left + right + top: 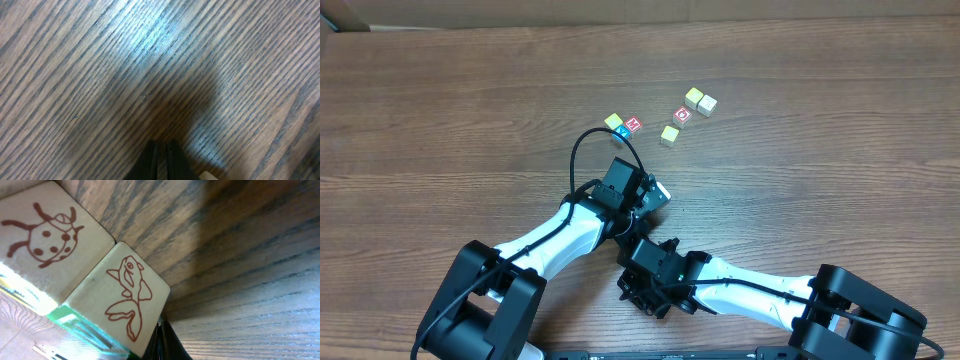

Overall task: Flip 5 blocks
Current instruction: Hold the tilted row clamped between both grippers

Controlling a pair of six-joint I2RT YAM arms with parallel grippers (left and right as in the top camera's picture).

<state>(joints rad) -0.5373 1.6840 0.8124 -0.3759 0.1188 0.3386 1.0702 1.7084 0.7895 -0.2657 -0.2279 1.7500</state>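
At the lower left of the overhead view, the left arm (545, 240) is seen extending up toward the middle of the wooden surface (430, 100), ending below the blocks. In the left wrist view, the left fingers (150, 167) are pressed together at the bottom edge, over bare wood grain.

Above the centre of the overhead view, a first group is laid out. A yellow block (612, 121) and a blue block (622, 131) are touching, and a red block marked M (633, 124) lies just beside them. Further right, apart from these, a yellow-green block (669, 135) is found. A red block with a ring mark (683, 114) lies near it, and a second yellow block (693, 97) touches a cream block (707, 104).

The right arm (750, 290) enters from the lower right. In the right wrist view, two pale blocks fill the upper left: a ladybird block (42, 240) and a fish block (125, 295), set side by side and touching, with greenish lower edges. The right fingers (170, 347) are held together at the bottom centre, just beside the fish block's lower corner. Whether they touch it cannot be told.
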